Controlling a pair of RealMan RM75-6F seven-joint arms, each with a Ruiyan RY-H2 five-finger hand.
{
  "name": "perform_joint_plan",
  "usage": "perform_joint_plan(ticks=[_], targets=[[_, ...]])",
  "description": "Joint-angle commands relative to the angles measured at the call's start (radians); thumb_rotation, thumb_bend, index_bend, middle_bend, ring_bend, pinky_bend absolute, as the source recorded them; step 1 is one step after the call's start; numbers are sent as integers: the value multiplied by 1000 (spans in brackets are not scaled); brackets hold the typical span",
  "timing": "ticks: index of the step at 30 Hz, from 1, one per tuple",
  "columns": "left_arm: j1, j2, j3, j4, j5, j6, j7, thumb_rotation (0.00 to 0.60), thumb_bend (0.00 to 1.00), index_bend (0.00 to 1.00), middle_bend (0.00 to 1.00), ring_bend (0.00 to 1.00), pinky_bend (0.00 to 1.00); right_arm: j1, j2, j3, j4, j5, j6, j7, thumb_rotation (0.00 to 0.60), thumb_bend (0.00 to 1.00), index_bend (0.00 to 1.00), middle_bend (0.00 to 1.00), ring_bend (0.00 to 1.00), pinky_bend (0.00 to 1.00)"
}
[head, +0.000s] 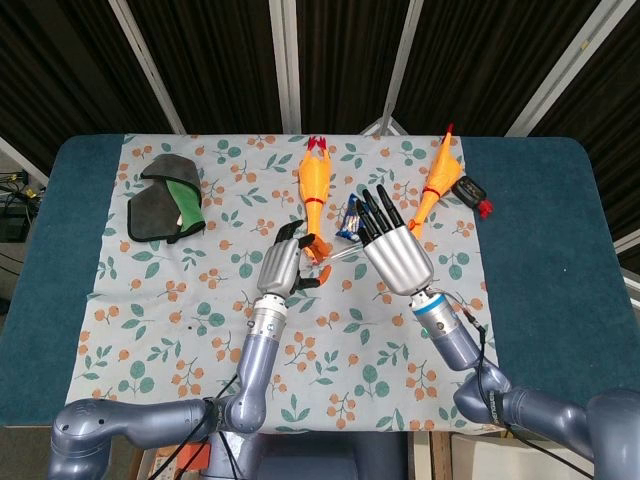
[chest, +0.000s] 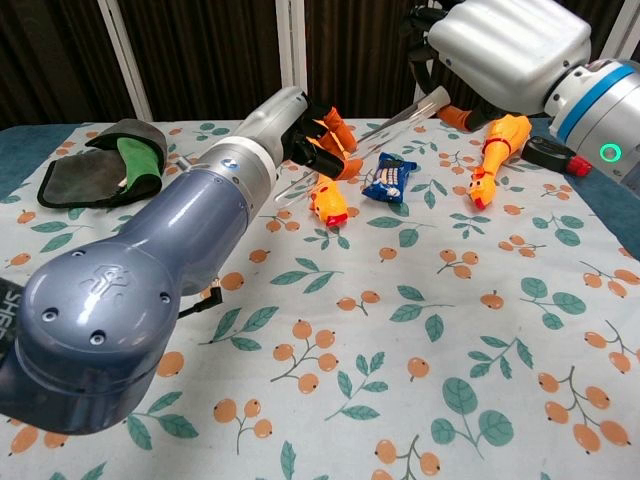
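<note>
A clear plastic tube (head: 338, 254) (chest: 392, 119) slants between my two hands above the floral cloth. My left hand (head: 280, 264) (chest: 281, 124) grips its lower end, fingers curled around it. My right hand (head: 396, 250) (chest: 502, 48) holds the upper end beneath its fingers, with the dark fingertips pointing away. Just behind the left hand lies an orange rubber chicken (head: 313, 185) (chest: 329, 204), its head close to that hand's fingers. A blue snack packet (head: 348, 218) (chest: 390, 178) lies on the cloth under the tube.
A second rubber chicken (head: 437, 180) (chest: 495, 140) lies at the back right, beside a small black and red object (head: 471, 190) (chest: 551, 152). A grey and green cloth (head: 165, 200) (chest: 110, 160) sits at the back left. The floral cloth (head: 190, 310) covers a blue table (head: 540, 260).
</note>
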Motion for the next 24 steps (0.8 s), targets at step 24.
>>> perform_joint_plan(ticks=[24], targets=[[52,35,69,-17,53,-8,-25,600,848,671,543,84,0,-51,36,-8,-29,62,-17,-29,600,398,51,64,0,0]])
